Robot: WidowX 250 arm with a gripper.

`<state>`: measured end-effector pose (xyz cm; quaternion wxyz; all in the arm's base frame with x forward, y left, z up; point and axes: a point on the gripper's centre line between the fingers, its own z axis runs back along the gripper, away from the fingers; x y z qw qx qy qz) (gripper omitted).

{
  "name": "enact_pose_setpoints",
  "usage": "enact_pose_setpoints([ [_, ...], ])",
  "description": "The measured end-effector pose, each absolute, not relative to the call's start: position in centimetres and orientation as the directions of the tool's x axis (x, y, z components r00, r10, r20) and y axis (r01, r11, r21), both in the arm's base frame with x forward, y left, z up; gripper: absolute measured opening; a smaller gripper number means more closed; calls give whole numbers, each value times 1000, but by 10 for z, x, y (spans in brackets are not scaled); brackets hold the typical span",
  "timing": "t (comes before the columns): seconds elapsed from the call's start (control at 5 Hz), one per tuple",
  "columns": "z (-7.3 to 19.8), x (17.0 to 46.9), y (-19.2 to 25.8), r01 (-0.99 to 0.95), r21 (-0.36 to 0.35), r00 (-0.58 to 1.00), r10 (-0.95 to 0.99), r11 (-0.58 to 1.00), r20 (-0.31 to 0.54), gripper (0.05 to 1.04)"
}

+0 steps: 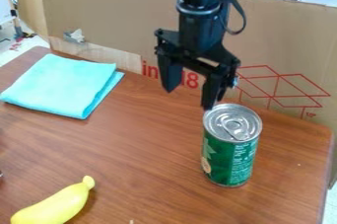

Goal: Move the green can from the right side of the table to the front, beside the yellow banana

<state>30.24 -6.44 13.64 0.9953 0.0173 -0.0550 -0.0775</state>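
A brown wood-grain table [151, 154] spreads below an upright cardboard panel [105, 11], which bears bold red lettering [192, 80] behind the gripper and a red line drawing [280, 87] to the right in the view. The black gripper [189, 98] hangs from the top edge with its fingers spread and nothing between them, one tip near the top rim of the green can [230, 151], and a folded turquoise cloth [62, 85] lies at the table's far left. The can stands upright at centre right, its wrapped label [243, 161] carrying small pale print, while a yellow banana [56, 205] lies at the lower left.
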Motion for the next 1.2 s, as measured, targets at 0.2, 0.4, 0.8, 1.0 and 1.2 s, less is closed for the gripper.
enact_pose_setpoints([
  [0.2, 140, 327, -66, 137, 16, 981, -138, 990, 138, 1001],
  [0.4, 137, 345, -69, 127, -9, 981, -124, 992, 146, 1001],
  [0.8, 107, 362, -75, 104, -14, 991, -103, 994, 88, 1001],
  [1.0, 92, 365, -83, 90, -16, 993, -89, 996, 78, 1001],
  [1.2, 86, 360, -98, 106, -19, 992, -105, 994, 76, 1001],
])
